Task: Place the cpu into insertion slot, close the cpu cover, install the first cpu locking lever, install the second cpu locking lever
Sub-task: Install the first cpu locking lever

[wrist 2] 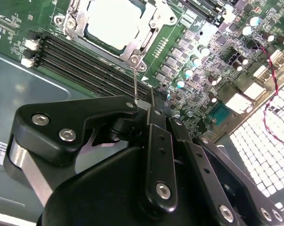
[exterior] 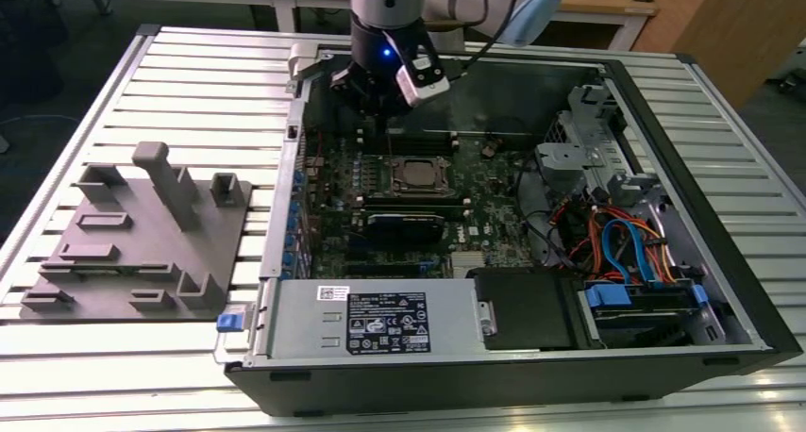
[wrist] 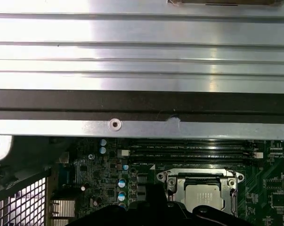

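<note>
Small flat square cpu with dull silver-grey top [wrist 2: 114,21] sits in the square black insertion slot [exterior: 393,175] on the green motherboard [wrist 2: 203,42]. The thin silvery square cpu cover frame [wrist 2: 157,20] lies flat around the cpu and looks closed, so the first two steps read as done.

A thin silver wire locking lever [wrist 2: 135,80] hinges at the socket corner nearest the arm. Its long axis runs straight from that corner toward the black gripper [wrist 2: 145,104]. The lever crosses over the long black memory slots [wrist 2: 85,66], apparently raised off the board, not latched.

The fingers are drawn almost together at the lever's free end. They look pinched on it, though the contact itself is hard to see.

Key relation: the socket lies just ahead of the fingertips, past the memory slots, with the lever bridging the two. In the exterior view the gripper hangs over the memory slots, on the far side of the socket, inside the open black computer case [exterior: 705,168].
</note>
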Robot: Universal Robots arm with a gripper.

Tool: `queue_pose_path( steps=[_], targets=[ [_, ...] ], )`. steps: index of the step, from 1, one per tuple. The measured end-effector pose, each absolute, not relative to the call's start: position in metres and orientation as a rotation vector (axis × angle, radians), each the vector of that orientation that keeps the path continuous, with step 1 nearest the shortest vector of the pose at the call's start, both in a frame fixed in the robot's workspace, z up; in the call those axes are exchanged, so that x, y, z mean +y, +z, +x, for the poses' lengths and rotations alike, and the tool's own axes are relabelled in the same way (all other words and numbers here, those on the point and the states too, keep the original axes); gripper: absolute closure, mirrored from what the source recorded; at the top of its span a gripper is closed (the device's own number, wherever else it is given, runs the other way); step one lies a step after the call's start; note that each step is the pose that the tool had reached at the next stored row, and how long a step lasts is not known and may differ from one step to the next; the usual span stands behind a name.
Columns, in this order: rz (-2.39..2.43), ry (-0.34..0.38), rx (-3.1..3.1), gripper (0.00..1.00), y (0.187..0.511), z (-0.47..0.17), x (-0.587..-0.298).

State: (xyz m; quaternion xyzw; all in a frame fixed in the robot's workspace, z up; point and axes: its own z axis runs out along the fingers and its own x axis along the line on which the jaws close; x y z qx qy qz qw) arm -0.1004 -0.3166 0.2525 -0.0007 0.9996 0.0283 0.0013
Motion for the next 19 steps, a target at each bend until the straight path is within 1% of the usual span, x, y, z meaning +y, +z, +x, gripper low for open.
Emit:
queue_pose_path(
  steps=[19],
  targets=[
    [-0.002,0.089,3.138,0.89,0.253,-0.085,-0.316]
  ],
)
